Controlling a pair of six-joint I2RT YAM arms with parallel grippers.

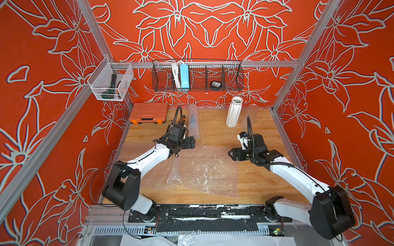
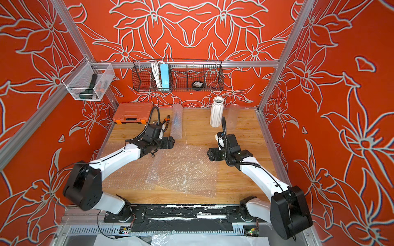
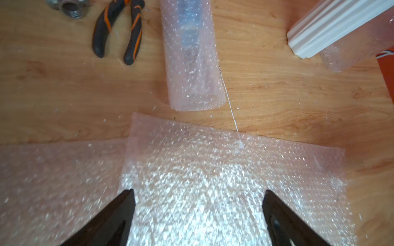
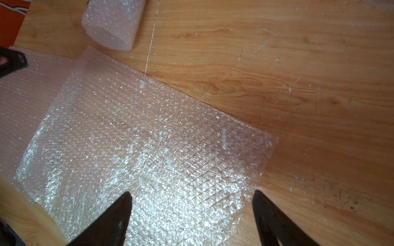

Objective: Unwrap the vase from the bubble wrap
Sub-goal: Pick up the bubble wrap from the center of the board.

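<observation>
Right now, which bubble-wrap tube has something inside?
Clear bubble-wrap tube lying beside orange-black pliers: bluish shape inside. The one by the white ribbed vase looks empty.

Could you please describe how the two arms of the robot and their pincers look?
Both the left arm and the right arm have smooth white shells with bulky black joint housings. A black ribbed cable hose loops over each wrist. The left pincer and the right pincer have black, pointed, wedge-shaped fingers.

left fingers [image 3: 104, 223] spread, right fingers [image 4: 108, 221] spread, empty
</observation>
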